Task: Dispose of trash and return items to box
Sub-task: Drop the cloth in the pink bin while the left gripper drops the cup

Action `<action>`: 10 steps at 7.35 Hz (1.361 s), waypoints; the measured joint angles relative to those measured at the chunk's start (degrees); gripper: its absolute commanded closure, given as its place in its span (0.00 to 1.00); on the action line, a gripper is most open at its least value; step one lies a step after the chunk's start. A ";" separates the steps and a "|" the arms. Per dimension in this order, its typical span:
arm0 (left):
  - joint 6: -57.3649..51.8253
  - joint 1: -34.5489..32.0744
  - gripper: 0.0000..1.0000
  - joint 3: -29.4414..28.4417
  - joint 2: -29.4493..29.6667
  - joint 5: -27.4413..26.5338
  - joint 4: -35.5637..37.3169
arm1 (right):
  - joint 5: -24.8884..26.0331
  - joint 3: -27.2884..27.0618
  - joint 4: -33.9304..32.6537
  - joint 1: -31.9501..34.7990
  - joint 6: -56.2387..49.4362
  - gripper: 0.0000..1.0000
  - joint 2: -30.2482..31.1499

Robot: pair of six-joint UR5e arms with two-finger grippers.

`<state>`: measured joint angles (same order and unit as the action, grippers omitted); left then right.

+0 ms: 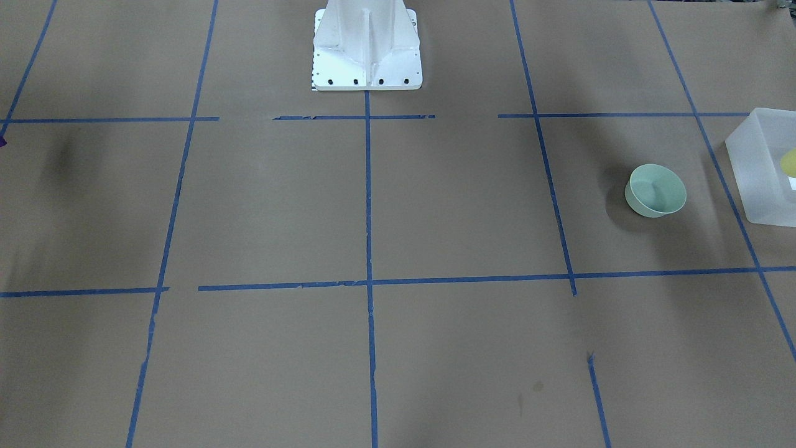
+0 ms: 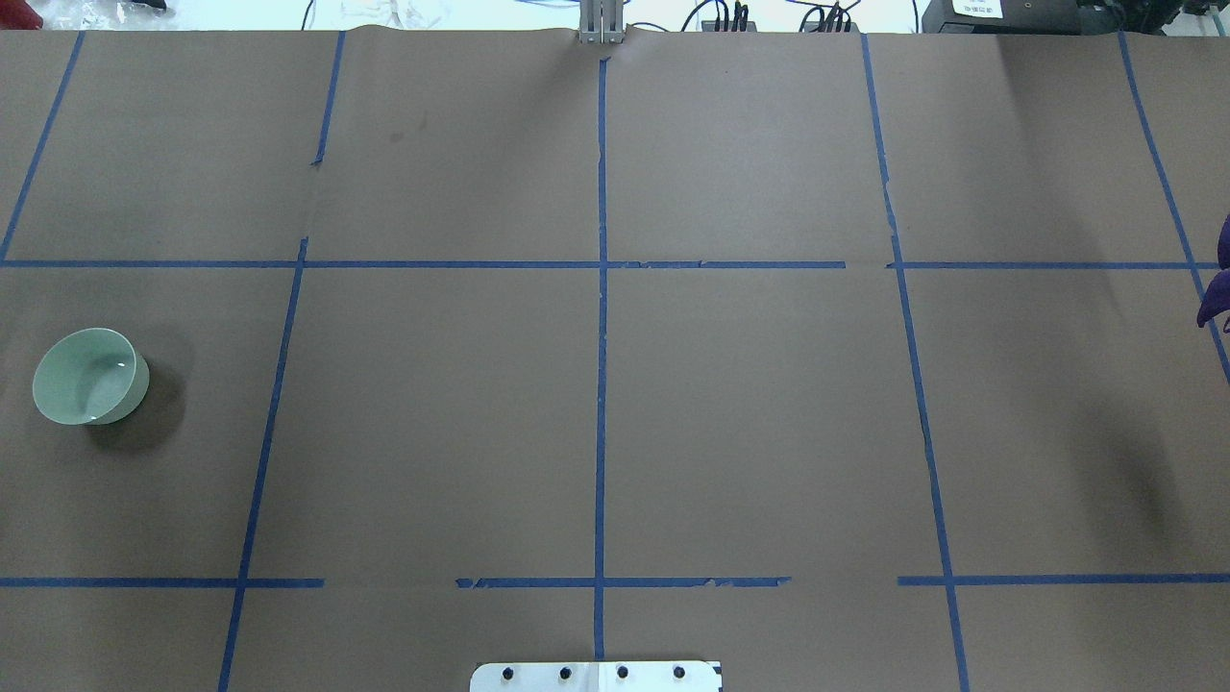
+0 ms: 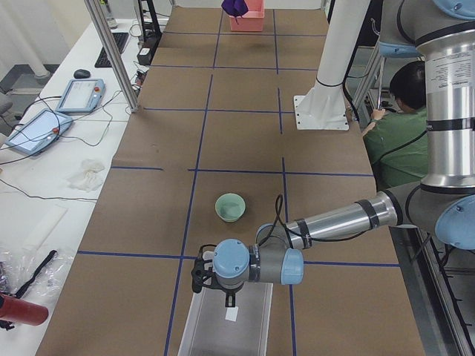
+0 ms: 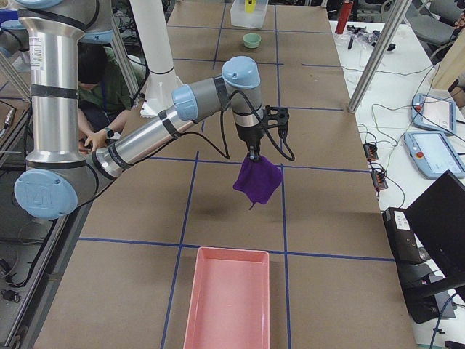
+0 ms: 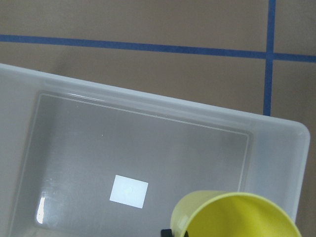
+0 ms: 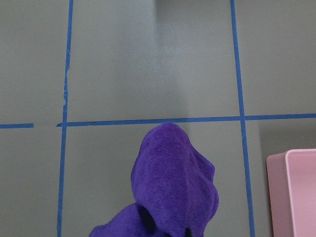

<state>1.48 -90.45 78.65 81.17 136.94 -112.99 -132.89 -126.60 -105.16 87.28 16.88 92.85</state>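
My left gripper (image 3: 202,277) hangs over the frosted-white box (image 5: 148,104) at the table's left end. In the left wrist view it is shut on the yellow cup (image 5: 236,217), held above the box's floor and its white label (image 5: 129,190). The cup shows as a yellow patch through the box wall (image 1: 788,163). The pale green bowl (image 2: 88,375) stands upright on the table beside the box (image 1: 762,168). My right gripper (image 4: 254,154) is shut on a purple cloth (image 4: 258,182) and holds it above the table.
A pink tray (image 4: 225,298) lies at the table's right end, and its corner shows in the right wrist view (image 6: 296,187). The white robot base (image 1: 367,46) stands at the middle of the robot's side. Blue tape lines cross the brown paper.
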 measured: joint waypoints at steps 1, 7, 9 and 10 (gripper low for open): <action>0.18 1.21 1.00 -1.48 -0.02 0.35 -2.52 | 0.00 0.09 -0.06 1.06 -1.74 1.00 0.17; 0.38 6.55 0.00 -3.70 0.10 1.46 -9.94 | 0.11 1.44 -0.14 6.85 -11.94 1.00 2.32; 0.39 6.98 0.00 -3.05 0.24 1.10 -10.92 | 0.51 3.03 -0.15 9.95 -16.60 1.00 2.50; 0.39 6.95 0.00 -1.59 0.14 0.99 -10.85 | 0.69 3.95 -0.21 11.61 -18.77 1.00 2.55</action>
<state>1.86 -83.50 77.05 81.31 137.93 -123.84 -132.20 -122.66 -105.37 98.89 -1.89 95.40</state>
